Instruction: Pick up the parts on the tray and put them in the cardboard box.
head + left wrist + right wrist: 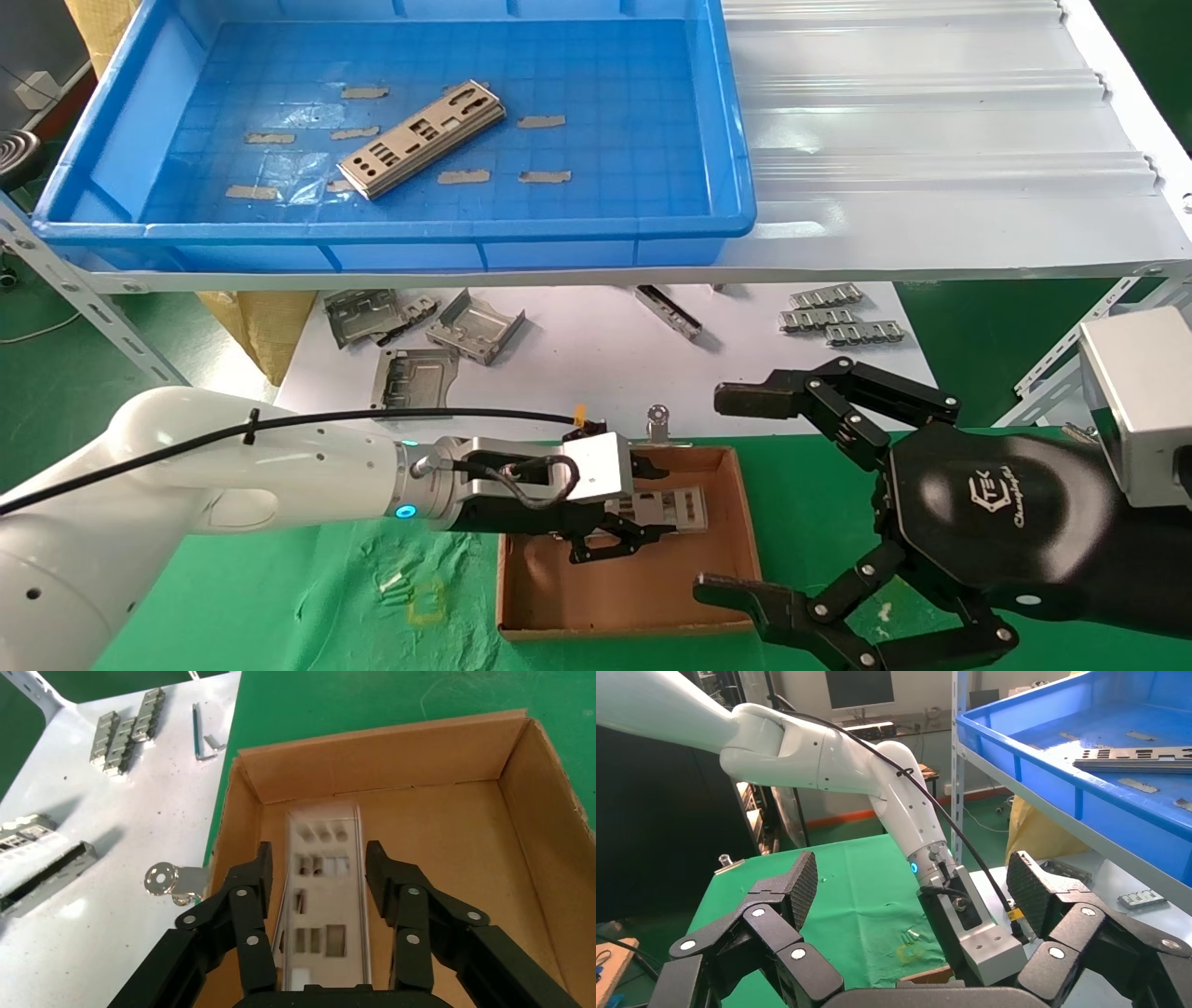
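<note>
Parts: one plate point(320, 903) sits between the left gripper point(619, 536) fingers over the cardboard box point(736, 522), a 2nd plate point(421, 138) lies flat on the tray point(391, 244) floor up on the shelf. Left wrist view shows the fingers point(249, 903) spread w/ a gap each side of the plate, so not pinching it; plate looks blurred, can't tell if it's resting on the box floor or dropping. Right gripper point(792, 503) is wide open, hovering just beside the box's right wall, holding nothing, idle. Risks, my read: plate lies along the far side of the box near the back wall, so if the left arm lifts off at an angle a fingertip could catch the plate edge and drag or flip it out. Box is light w/ low walls, a nudge from either gripper could slide it on the green mat point(354, 596). Right gripper's lower finger sits close to the box corner, any drift there bumps it. Next plate is thin and flat on the grid floor, so hard to get fingers under; likely slip or scrape on pickup. Grey brackets point(475, 328) and clip strips point(833, 317) on the white sheet below aren't targets.
</note>
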Available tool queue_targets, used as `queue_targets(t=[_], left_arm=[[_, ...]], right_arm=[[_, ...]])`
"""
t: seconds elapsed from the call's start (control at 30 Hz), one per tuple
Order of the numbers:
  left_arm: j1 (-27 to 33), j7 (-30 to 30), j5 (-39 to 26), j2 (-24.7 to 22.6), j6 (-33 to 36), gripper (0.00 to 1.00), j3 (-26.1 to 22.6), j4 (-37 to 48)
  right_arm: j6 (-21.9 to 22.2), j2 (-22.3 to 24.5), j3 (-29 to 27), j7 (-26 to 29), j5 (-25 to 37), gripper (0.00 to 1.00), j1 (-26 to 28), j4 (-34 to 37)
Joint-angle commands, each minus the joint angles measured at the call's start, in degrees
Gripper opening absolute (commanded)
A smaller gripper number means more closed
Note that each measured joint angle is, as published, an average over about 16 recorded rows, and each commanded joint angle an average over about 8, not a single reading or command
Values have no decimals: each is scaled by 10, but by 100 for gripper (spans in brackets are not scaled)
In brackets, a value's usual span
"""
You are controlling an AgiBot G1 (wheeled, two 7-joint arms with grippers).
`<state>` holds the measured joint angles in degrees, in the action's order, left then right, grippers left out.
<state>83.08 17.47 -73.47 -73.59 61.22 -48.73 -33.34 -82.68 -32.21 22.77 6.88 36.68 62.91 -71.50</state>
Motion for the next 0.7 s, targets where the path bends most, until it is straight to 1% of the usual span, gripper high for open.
queue_targets(t=[0.03,0.17,0.33,0.53,0.7], left_arm=[[2,7,1,-3,1,100,0,9],[6,11,13,4,16,100,7,8],[6,1,43,27,63,100,19,-9],[-11,-5,84,60,114,100,37,-34],[-21,-9,105,72,132,100,46,-42]], right_arm=[[0,0,0,0,0,100,0,0],[0,0,0,0,0,100,0,0],[0,0,0,0,0,100,0,0],[0,0,0,0,0,100,0,0],[0,0,0,0,0,100,0,0]])
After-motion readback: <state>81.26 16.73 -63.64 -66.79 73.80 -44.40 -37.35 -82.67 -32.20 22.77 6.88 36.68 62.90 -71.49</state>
